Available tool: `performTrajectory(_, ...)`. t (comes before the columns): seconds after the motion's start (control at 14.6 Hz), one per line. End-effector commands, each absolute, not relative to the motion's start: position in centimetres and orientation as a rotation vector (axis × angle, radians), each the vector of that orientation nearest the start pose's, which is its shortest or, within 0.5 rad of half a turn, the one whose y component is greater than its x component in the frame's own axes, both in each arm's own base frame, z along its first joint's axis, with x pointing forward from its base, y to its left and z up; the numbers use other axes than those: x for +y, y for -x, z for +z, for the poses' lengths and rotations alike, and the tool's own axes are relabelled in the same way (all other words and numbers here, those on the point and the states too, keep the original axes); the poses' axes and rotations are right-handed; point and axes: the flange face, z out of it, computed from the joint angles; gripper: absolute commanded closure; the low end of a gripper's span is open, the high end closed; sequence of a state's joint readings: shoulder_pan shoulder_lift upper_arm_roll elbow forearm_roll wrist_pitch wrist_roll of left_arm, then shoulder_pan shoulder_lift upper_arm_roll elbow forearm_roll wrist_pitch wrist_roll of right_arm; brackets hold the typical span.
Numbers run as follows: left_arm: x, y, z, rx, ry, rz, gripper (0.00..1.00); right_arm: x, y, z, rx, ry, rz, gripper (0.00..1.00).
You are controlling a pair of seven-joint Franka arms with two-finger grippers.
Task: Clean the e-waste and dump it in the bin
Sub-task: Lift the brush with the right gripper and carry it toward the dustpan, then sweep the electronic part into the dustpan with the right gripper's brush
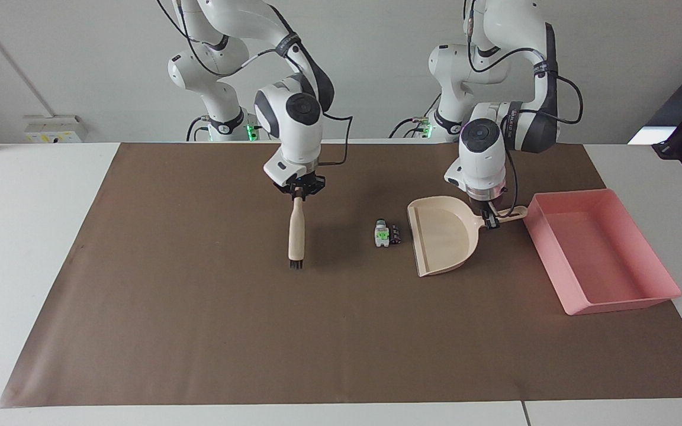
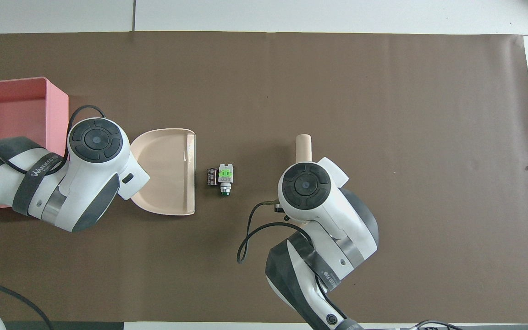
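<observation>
Closed on the wooden handle of a beige, black-bristled hand brush (image 1: 296,234), the right gripper (image 1: 299,190) hangs it over the brown paper mat (image 1: 199,331) at nine o'clock of the e-waste (image 1: 386,233), a tiny white-grey scrap with green marks and a small dark block, which lies just off the lip of the beige plastic dustpan (image 1: 440,236); the left gripper (image 1: 491,219) clamps that pan's handle, with the shallow pink plastic bin (image 1: 604,296) at its three o'clock. The sweep should go best with the bristles lowered to the mat and the pan's lip held flat. The facing view shows the brush clear of the scraps; overhead, the right arm hides all but its tip.
</observation>
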State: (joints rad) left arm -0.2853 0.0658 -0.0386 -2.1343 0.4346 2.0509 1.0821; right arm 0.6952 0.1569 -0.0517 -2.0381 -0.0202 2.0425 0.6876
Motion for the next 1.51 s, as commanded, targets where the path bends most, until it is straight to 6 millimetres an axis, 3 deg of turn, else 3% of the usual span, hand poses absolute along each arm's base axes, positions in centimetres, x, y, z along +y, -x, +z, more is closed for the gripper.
performTrajectory(0.0, -15.0, -51.0, 36.7, 2.056, 1.913, 0.379, 1.0, 39.4, -45.7, 33.6, 0.092, 3.262, 0.142, 1.0)
performTrajectory(0.27, -15.8, -50.3, 35.9, 2.058, 1.89, 0.398, 1.0, 44.2, -43.3, 32.3, 0.03, 3.218, 0.101, 1.0)
performTrajectory(0.48, -15.8, -50.1, 35.5, 2.042, 1.892, 0.407, 1.0, 46.7, -43.0, 33.0, 0.012, 3.172, 0.101, 1.0)
performTrajectory(0.76, -16.5, -49.6, 35.1, 2.057, 1.876, 0.405, 1.0, 50.1, -40.1, 33.3, -0.04, 3.093, 0.16, 1.0)
performTrajectory(1.03, -16.6, -49.0, 34.4, 2.072, 1.868, 0.385, 1.0, 53.5, -40.1, 33.7, -0.055, 2.854, 0.086, 1.0)
performTrajectory(1.24, -16.3, -49.0, 34.3, 2.067, 1.877, 0.372, 1.0, 53.8, -41.3, 34.3, 0.004, 2.673, 0.096, 1.0)
performTrajectory(1.44, -14.7, -49.3, 33.8, 2.054, 1.915, 0.299, 1.0, 53.9, -41.8, 35.3, 0.03, 2.641, 0.094, 1.0)
